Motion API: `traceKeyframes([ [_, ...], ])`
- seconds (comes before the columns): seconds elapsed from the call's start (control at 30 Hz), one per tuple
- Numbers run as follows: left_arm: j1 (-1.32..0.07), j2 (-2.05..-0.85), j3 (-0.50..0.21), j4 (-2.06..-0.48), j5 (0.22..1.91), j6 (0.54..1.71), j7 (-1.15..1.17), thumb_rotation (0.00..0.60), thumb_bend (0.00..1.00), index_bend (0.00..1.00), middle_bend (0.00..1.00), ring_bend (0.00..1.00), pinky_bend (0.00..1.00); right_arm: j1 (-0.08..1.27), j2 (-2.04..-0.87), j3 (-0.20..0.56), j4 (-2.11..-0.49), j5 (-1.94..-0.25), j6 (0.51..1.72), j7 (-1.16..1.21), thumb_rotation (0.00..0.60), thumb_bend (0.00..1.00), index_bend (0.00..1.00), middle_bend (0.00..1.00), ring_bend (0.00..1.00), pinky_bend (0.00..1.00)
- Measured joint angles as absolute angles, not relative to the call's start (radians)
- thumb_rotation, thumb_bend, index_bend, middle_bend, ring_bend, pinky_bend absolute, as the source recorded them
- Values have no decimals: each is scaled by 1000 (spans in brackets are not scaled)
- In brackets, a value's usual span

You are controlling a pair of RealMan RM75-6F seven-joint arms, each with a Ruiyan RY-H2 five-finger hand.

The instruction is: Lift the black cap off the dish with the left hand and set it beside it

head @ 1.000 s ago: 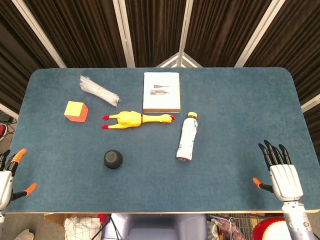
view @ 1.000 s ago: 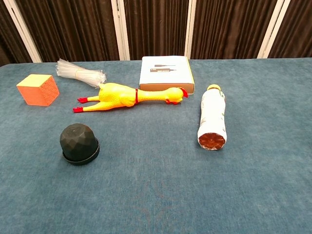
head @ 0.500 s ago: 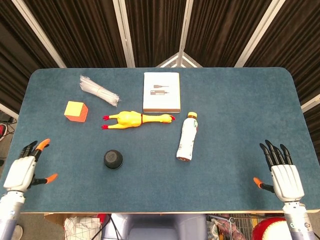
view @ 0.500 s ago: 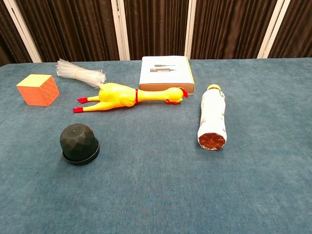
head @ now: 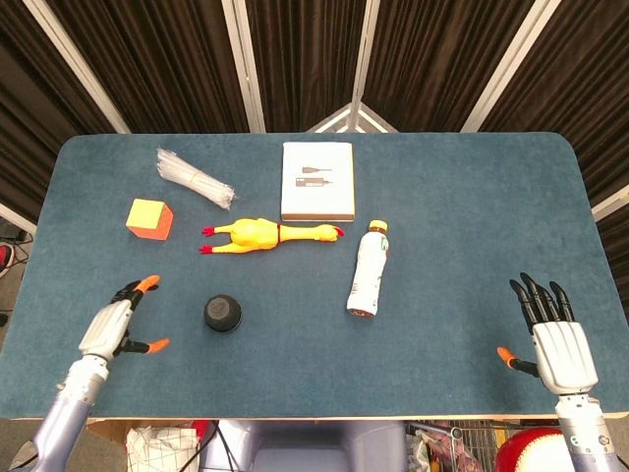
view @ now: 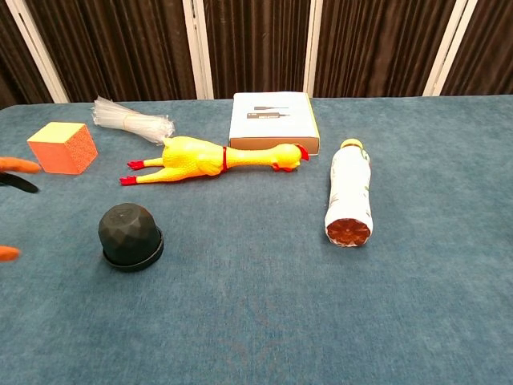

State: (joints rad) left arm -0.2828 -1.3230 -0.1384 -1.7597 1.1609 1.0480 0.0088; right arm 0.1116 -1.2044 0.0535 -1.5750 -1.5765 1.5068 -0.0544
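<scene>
On my blue table (head: 442, 197): the black cap (head: 223, 312) sits on its dish (view: 132, 257) near the front left, my left hand (head: 116, 325) just to its left, clear of it, fingers spread and holding nothing. My right hand (head: 558, 339) hovers over the front right edge, fingers apart, nothing in it. Further back I list an orange cube (head: 149, 218), a bundle of clear straws (head: 193, 178), a rubber chicken (head: 269, 236), a white box (head: 317, 181) and a bottle (head: 369, 269) lying on its side.

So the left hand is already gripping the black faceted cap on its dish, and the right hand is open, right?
Not quite: in the head view the left hand is open beside the black faceted cap, apart from it, gripping nothing. The cap sits on its dish; the right hand is open.
</scene>
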Motion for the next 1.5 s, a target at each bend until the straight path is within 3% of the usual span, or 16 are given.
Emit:
traceKeyframes([
  [0.73, -336, -1557, -135, -1579, 1206, 1059, -69, 600, 23, 91, 180, 0, 0, 111, -1200, 52, -1576, -1577, 1507, -44, 600, 147, 0, 0, 124, 0],
  [1.5, -388, -1652, -132, -1505, 1175, 1030, -22, 600, 11, 88, 188, 0, 0, 113, -1196, 56, -1567, -1565, 1497, -18, 600, 148, 0, 0, 124, 0],
])
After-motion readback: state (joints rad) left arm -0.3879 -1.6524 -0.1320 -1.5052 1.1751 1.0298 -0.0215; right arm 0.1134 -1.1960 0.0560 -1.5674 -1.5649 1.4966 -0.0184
